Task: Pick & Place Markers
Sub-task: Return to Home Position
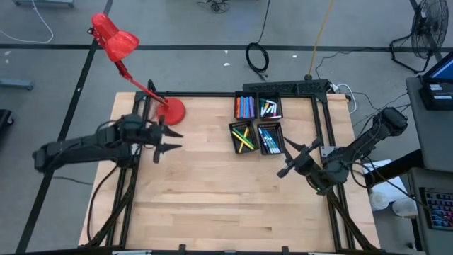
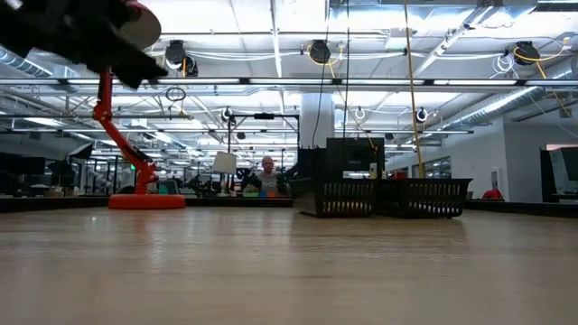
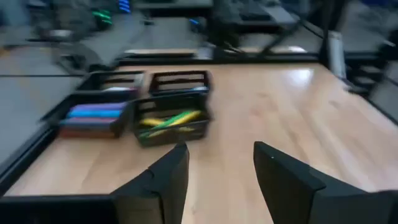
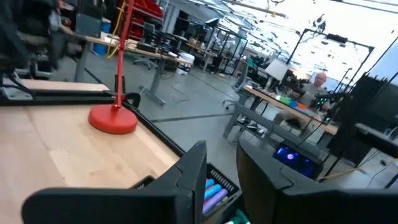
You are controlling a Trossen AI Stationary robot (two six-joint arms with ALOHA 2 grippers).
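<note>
Left end effector hovers open and empty beside the red lamp, the right end effector likewise open, so with the markers lying in the tray, both arms should fold back gently, clear of lamp and tray.

2 dark jointed arms, matte black casings, broad tapered fingers

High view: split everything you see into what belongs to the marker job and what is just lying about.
Job in hand:
- markers, lying in the tray
- black four-compartment tray
- left gripper, open, holding nothing
- right gripper, open, holding nothing

Just lying about:
- red lamp
- cable coil on the floor
- fan at the far right
</note>
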